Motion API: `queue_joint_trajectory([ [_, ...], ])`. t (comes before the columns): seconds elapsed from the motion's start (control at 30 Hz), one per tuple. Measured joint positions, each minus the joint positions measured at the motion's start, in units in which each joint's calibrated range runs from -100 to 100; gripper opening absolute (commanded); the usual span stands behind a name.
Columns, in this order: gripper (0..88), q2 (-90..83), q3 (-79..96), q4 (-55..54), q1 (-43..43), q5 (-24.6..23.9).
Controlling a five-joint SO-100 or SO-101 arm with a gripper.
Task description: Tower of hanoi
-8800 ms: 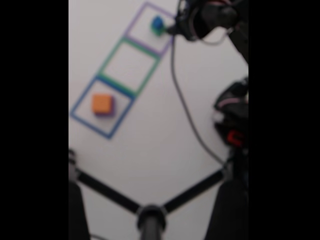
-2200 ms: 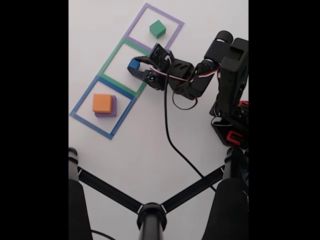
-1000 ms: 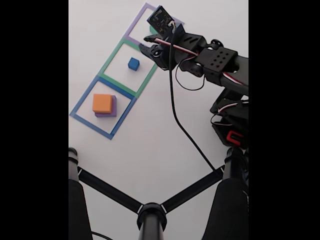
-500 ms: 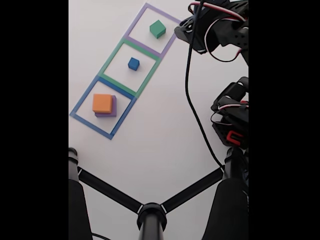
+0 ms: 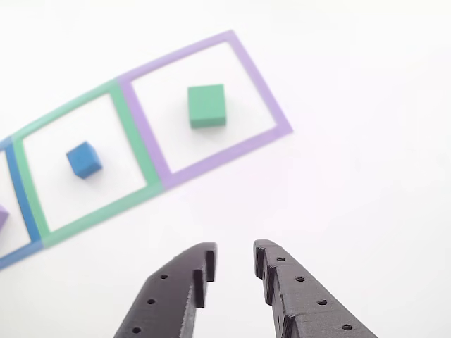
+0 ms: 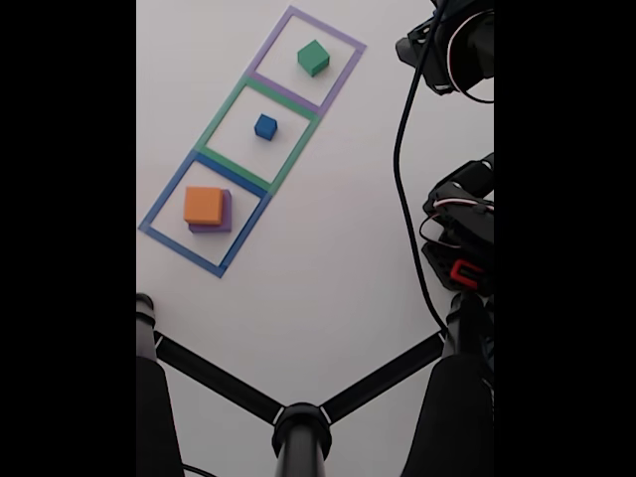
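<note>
Four blocks make up the tower of hanoi, and they now sit across three taped squares on my white bench [image 6: 328, 258]. The blue block [image 6: 265, 126], the smallest, rests alone inside the green tape square [image 6: 214, 127], where two seconds ago I was carrying it in the end effector. The green block [image 6: 313, 58] sits alone in the purple tape square [image 6: 343, 35]. The orange block [image 6: 204, 205] lies on top of the purple block [image 6: 227, 211] inside the blue tape square [image 6: 159, 209].

My arm [image 6: 457, 45] has pulled back since then. A second ago it reached over the squares; now it is drawn up to the top right edge of the fixed view, clear of every block. From the camera that looks along the fingers, the end effector [image 5: 234, 259] hangs above bare bench, empty, its two black fingers [image 5: 184, 285] standing a narrow gap apart. The green block is straight ahead of it and the blue block [image 5: 84, 159] off to the left, both well apart from the fingertips.

I judge the blue block's move finished. With orange stacked on purple and the two smaller blocks each in their own square, the puzzle is now in its last stages, and another block must be picked next.

The bench is plain, matte white and evenly lit, with no clutter. A black cable [image 6: 405, 179] trails from the arm down to its base. Black tripod legs [image 6: 214, 383] cross the bottom of the fixed view. I cannot see anything of the room beyond.
</note>
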Motion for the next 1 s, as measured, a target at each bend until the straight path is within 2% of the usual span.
queue_joint_trajectory([
  [0.1,20.0,-1.18,4.18,-2.49,0.9,0.0],
  [0.3,24.1,-2.28,20.19,-17.9,1.31,0.0],
  [0.5,26.1,-1.52,39.51,-41.33,1.47,0.0],
  [0.7,27.5,6.75,53.79,-67.66,2.29,0.0],
  [1.0,28.7,29.04,60.92,-105.54,2.21,0.0],
])
